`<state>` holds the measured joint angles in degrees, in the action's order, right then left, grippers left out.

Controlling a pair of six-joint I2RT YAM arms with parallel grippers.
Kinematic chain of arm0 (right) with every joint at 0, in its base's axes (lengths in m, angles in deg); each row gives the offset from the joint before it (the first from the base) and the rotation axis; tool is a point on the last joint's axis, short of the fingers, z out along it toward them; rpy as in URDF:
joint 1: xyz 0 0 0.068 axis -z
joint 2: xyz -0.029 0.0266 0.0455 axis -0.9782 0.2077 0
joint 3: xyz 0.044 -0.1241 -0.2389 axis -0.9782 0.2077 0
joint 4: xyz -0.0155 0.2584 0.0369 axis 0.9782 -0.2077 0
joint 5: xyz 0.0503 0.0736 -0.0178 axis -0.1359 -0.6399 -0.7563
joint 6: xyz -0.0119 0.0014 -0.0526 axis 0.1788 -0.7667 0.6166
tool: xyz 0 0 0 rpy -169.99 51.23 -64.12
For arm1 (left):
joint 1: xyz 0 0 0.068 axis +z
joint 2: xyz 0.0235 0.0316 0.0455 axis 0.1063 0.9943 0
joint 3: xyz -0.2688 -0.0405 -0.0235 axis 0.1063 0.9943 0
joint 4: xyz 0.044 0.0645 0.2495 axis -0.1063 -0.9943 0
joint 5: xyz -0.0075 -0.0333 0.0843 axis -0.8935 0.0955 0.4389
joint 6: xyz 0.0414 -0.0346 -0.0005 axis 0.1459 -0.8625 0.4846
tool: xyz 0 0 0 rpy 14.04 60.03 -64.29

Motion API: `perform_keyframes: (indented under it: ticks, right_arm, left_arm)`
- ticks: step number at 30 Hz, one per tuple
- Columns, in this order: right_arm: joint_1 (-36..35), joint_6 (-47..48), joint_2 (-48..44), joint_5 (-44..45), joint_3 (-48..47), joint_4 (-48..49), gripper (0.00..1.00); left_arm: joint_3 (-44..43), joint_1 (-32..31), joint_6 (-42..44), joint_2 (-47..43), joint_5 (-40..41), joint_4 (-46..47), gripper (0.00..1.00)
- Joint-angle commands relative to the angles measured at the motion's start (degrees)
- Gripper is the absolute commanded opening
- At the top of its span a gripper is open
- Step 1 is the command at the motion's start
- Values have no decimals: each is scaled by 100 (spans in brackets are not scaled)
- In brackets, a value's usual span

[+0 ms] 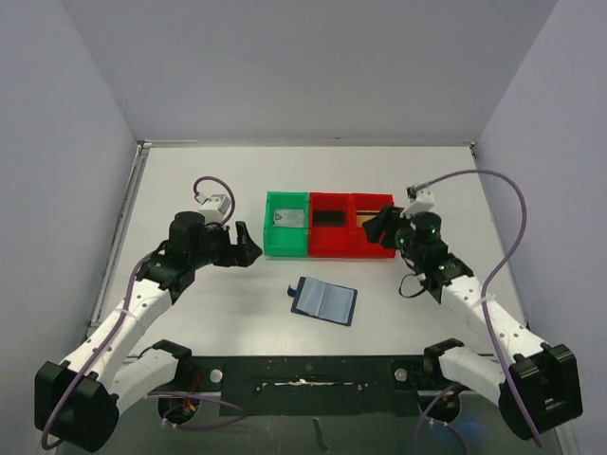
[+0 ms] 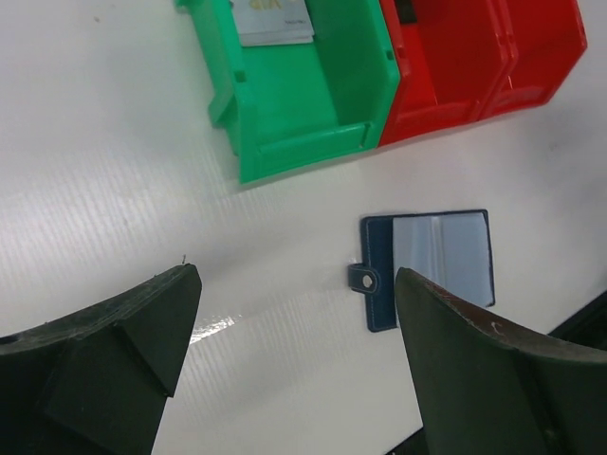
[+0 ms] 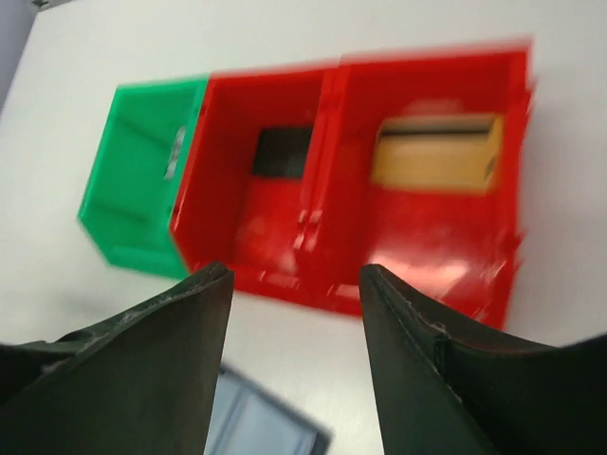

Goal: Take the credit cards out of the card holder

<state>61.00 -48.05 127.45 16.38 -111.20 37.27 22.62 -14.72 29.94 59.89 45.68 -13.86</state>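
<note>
The card holder (image 1: pixel 323 300) lies open and flat on the table, dark blue with pale pockets; it also shows in the left wrist view (image 2: pixel 432 261) and, blurred, in the right wrist view (image 3: pixel 256 427). A silver-grey credit card (image 1: pixel 288 219) (image 2: pixel 273 21) rests in the green tray. A black card (image 1: pixel 329 217) (image 3: pixel 282 152) lies in the middle red tray, and a gold-orange card (image 3: pixel 436 156) in the right red tray. My left gripper (image 1: pixel 248 245) (image 2: pixel 296 284) is open and empty, left of the trays. Over the right red tray's front, my right gripper (image 1: pixel 379 226) (image 3: pixel 296 275) is open and empty.
The green tray (image 1: pixel 275 248) (image 2: pixel 303 142) and two red trays (image 1: pixel 327 248) (image 3: pixel 408 246) stand side by side at the table's middle. Grey walls close in the back and both sides. A black bar runs along the near edge between the arm bases.
</note>
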Motion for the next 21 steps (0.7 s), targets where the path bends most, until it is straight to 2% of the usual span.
perform_keyframes:
  ticks: [1, 4, 6, 9, 11, 15, 21]
  right_arm:
    - [-907, -3156, -1000, 640, 1244, 269, 56]
    - [-1887, -3671, -1591, 1650, 1771, 77, 55]
    - [-2205, -3813, -1767, 2000, 1845, -364, 54]
    - [-2530, -4140, -1816, 1938, 2064, -713, 53]
    - [-2841, -4422, -1820, 1910, 2338, -553, 51]
    - [-3460, -4776, -1694, 2003, 2690, -106, 47]
    - [-3710, -4752, -1152, 1971, 2443, -364, 46]
  left_arm:
    - [-92, 38, 44, 201, -1065, 505, 80]
    - [-79, -46, -47, 327, -1384, 635, 73]
    - [-63, -290, -182, 414, -1376, 743, 71]
    - [-47, -889, -548, 677, -1165, 955, 70]
    - [-44, -1418, -840, 913, -861, 1056, 69]
    - [-43, -2092, -1070, 1421, -525, 1357, 66]
    - [-190, -2342, -1203, 2353, -778, 1546, 45]
